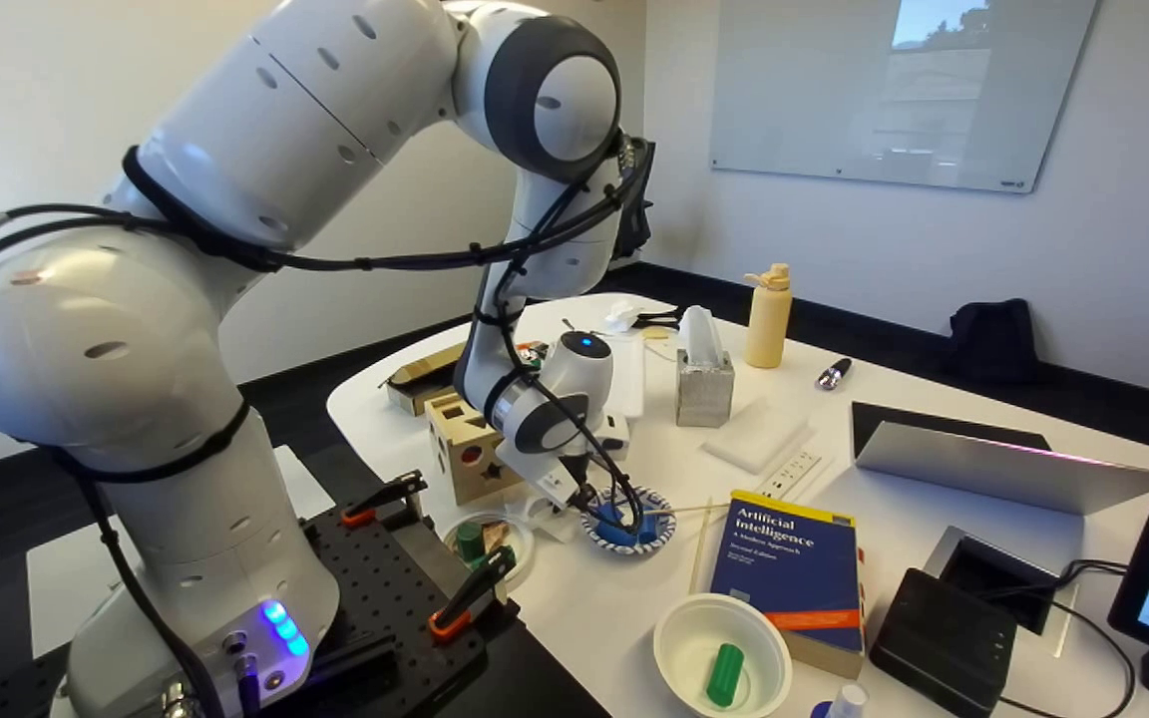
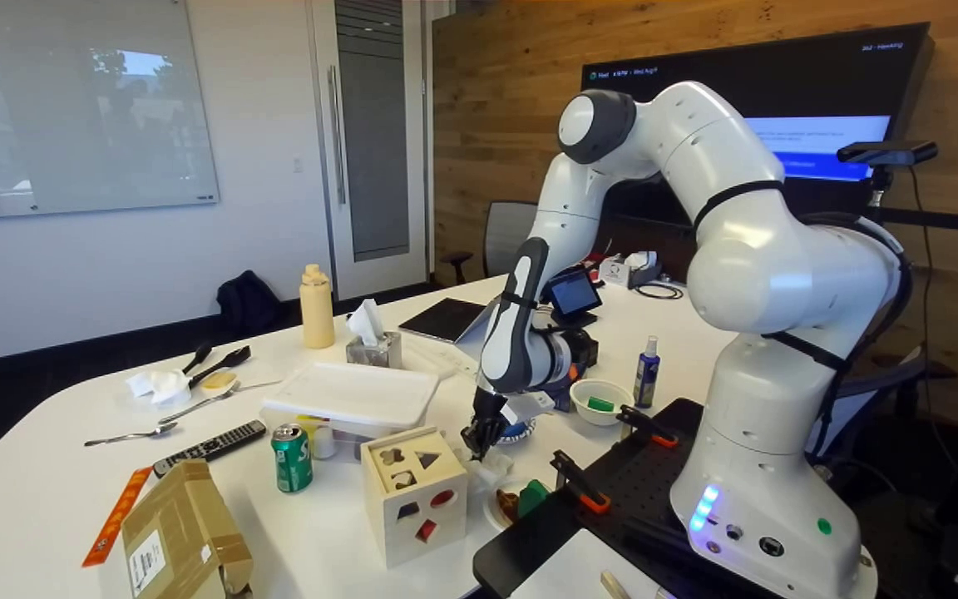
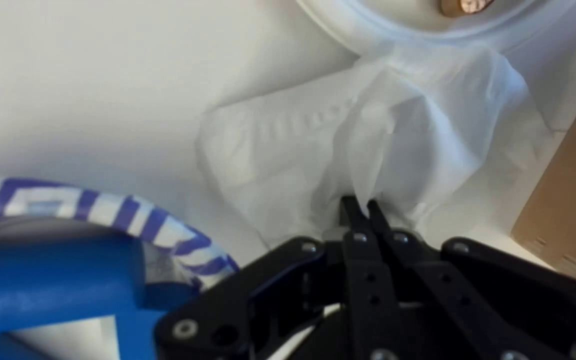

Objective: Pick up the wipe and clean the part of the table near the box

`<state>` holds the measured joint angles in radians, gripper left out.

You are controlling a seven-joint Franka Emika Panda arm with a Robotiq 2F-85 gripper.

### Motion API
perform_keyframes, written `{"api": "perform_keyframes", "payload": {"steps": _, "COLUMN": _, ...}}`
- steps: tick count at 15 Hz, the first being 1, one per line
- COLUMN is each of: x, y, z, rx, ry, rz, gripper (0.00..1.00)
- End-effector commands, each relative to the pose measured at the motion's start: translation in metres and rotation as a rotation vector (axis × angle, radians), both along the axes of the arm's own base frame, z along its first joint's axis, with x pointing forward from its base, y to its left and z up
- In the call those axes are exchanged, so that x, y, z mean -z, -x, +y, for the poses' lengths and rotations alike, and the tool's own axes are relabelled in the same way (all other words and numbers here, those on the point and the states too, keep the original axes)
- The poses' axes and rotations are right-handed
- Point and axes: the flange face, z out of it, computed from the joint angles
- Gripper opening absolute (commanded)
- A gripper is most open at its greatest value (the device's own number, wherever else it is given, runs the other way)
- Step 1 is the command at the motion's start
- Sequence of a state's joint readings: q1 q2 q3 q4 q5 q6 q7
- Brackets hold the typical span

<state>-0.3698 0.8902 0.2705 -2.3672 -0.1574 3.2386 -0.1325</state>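
The wipe is a crumpled white sheet on the white table. It also shows in both exterior views. My gripper is shut with a fold of the wipe pinched between its fingertips. In the exterior views the gripper is low, just above the table beside the box. The box is a light wooden cube with shaped holes. A brown face at the right of the wrist view appears to be this box.
A patterned bowl with blue pieces is close beside the gripper. A white plate touches the wipe's far edge. A green can, a lidded plastic container and a cardboard box stand around the wooden box. Black clamps edge the robot's base.
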Motion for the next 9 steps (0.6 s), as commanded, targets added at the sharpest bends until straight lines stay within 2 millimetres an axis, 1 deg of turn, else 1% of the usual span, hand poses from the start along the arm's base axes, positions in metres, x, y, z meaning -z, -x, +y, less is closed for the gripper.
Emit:
{"api": "perform_keyframes", "payload": {"steps": 1, "x": 0.001, "y": 0.011, "z": -0.011, "rx": 0.031, "ry": 0.032, "rz": -0.003, "gripper": 0.0}}
{"api": "perform_keyframes", "payload": {"steps": 7, "x": 0.001, "y": 0.006, "z": -0.002, "rx": -0.043, "ry": 0.032, "rz": -0.115, "gripper": 0.0}}
{"api": "perform_keyframes", "payload": {"steps": 9, "x": 0.004, "y": 0.006, "z": 0.005, "rx": -0.066, "ry": -0.002, "rz": -0.116, "gripper": 0.0}}
